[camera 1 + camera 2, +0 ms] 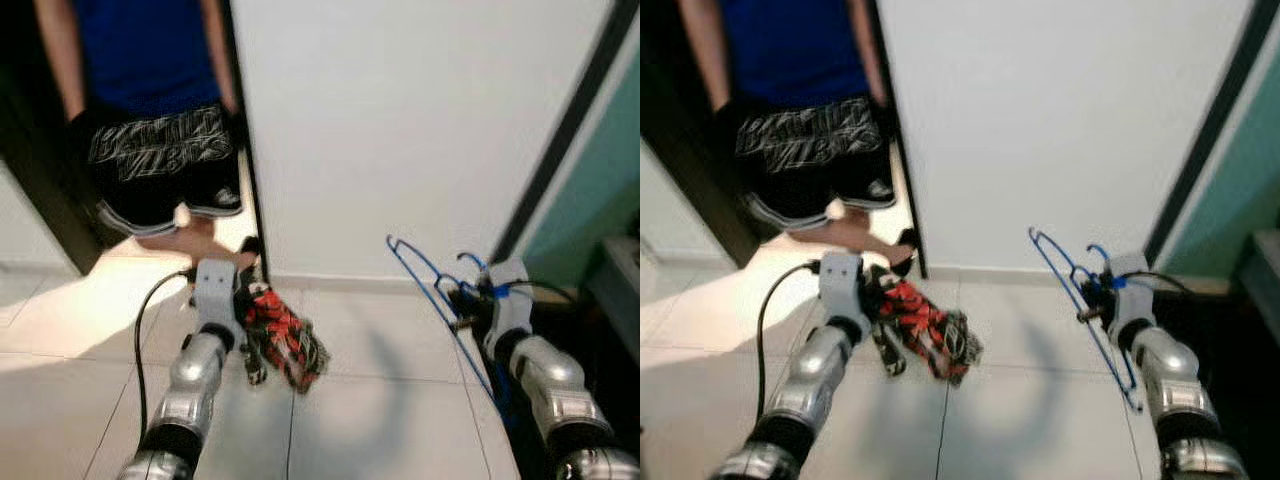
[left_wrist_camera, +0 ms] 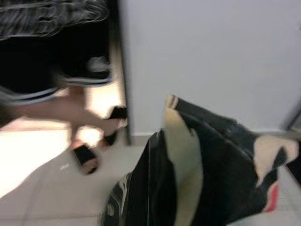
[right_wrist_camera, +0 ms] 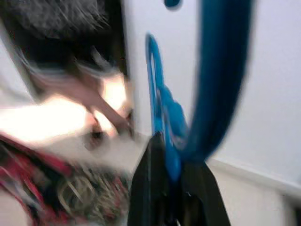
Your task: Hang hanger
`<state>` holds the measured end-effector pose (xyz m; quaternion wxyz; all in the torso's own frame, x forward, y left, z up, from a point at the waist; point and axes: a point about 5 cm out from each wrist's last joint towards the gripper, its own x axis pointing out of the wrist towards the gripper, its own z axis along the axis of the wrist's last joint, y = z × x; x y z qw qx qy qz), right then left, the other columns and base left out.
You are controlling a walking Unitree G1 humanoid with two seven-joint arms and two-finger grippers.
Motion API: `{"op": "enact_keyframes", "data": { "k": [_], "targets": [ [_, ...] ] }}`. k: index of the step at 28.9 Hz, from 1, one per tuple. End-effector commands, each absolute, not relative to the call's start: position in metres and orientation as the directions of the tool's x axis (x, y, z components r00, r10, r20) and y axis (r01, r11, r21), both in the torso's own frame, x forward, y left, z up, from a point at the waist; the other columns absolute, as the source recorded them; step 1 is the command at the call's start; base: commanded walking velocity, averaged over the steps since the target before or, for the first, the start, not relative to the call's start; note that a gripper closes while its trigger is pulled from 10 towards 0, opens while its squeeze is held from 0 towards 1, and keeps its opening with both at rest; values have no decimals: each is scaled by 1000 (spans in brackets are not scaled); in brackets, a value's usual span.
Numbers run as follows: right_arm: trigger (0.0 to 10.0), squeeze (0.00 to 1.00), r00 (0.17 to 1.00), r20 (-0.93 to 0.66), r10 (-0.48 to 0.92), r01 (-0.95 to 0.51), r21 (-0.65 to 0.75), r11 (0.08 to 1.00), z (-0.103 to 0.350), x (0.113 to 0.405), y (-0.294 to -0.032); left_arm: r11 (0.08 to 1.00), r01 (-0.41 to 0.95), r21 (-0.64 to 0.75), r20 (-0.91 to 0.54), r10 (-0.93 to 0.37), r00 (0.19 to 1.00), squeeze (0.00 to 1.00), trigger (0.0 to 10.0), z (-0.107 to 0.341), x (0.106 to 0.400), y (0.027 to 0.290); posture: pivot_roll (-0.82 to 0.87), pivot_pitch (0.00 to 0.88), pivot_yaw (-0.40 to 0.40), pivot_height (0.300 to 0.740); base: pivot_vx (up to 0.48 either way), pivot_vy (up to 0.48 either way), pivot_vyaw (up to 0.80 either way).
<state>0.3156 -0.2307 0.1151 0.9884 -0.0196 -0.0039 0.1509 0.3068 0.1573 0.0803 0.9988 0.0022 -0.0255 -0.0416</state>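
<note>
Hanger: a blue wire hanger (image 1: pixel 432 290) held up at the robot's right, in front of the white wall (image 1: pixel 420 130), above the tiled floor (image 1: pixel 380 420).
Right gripper: the right gripper (image 1: pixel 462 300) is clamped on the hanger; its black fingers (image 3: pixel 150 188) pinch the blue wire.
Left gripper: the left gripper (image 1: pixel 252 312) grasps a red-and-black patterned cloth (image 1: pixel 288 338), which hangs bunched from it.
Person: stands in the dark doorway at the left, in a blue top and black shorts (image 1: pixel 160 160).
</note>
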Motion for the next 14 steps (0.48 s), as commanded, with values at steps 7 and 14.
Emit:
{"op": "enact_keyframes", "data": {
  "k": [7,14],
  "targets": [
    [10000,0,962,99,253,-263,112,958,122,300,-211,992,-77,-97,97,87,992,0,10000,96,287,177,7,51,-13,740,0,0,725],
    [10000,0,966,105,236,-247,100,964,120,284,-210,997,-45,-60,147,53,988,0,10000,109,264,168,10,57,-13,740,0,0,725]
  ]
}}
